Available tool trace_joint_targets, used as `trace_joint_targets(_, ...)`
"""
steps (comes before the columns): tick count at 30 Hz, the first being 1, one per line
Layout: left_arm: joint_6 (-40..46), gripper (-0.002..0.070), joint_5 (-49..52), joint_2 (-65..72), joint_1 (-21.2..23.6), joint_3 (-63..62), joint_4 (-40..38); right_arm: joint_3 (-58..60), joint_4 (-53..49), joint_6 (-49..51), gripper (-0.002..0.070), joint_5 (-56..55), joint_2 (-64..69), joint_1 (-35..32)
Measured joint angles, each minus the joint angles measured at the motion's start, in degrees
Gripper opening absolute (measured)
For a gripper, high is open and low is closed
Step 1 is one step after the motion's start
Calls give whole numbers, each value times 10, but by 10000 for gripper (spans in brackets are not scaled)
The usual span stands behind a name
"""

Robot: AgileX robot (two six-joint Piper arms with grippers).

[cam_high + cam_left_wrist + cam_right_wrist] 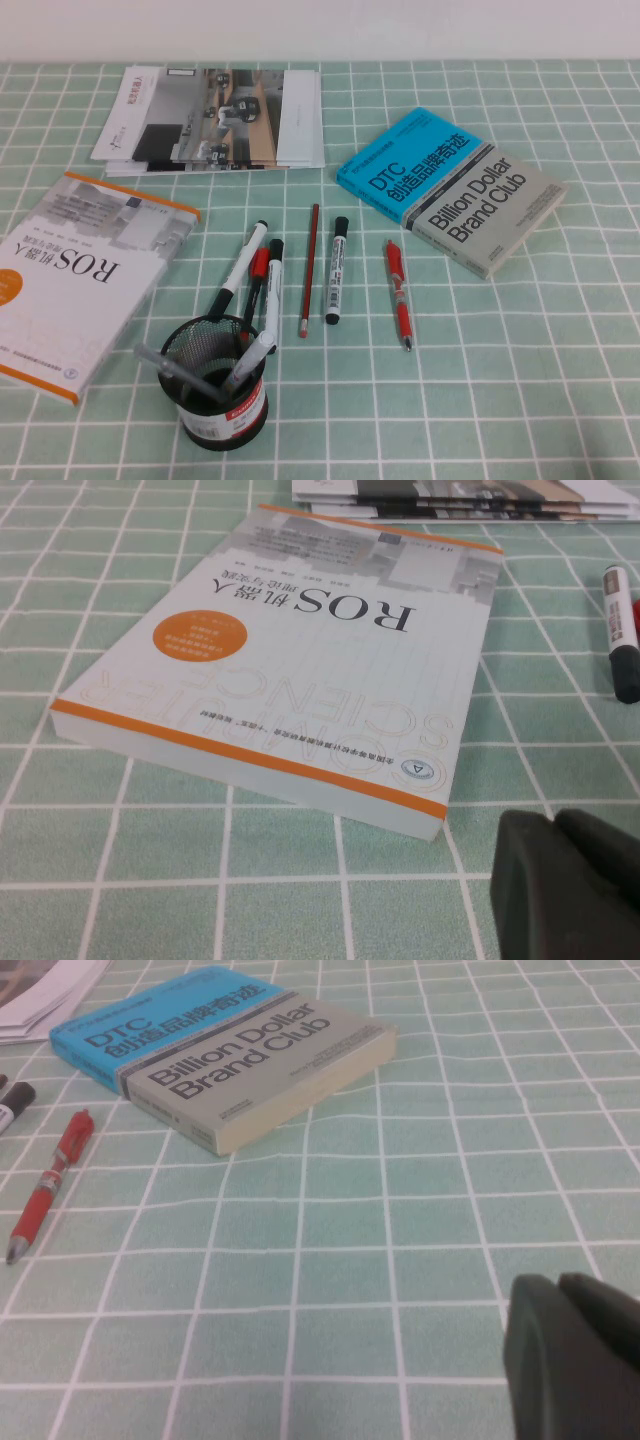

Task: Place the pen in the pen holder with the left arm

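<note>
The pen (337,270), a white marker with a black cap and black tail, lies alone on the checked cloth between a red pencil (308,270) and a red click pen (399,293). The black mesh pen holder (225,385) stands near the front edge with a grey pen leaning in it. Neither arm shows in the high view. My left gripper (555,818) hovers low over the cloth beside the ROS book (290,670), shut and holding nothing. My right gripper (558,1280) is also shut and holds nothing, low over bare cloth in front of the blue-grey book (230,1055).
Two more white markers (245,265) and a red-capped pen lie just behind the holder. The ROS book (80,270) is at the left, brochures (215,120) at the back, and the blue-grey book (455,190) at the right. The red click pen (45,1195) shows in the right wrist view.
</note>
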Motion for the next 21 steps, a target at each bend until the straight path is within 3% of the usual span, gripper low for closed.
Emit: trace_joint_targets(21, 0, -3, -16, 0, 0, 1, 0, 0, 0, 0, -20, 0, 0, 0)
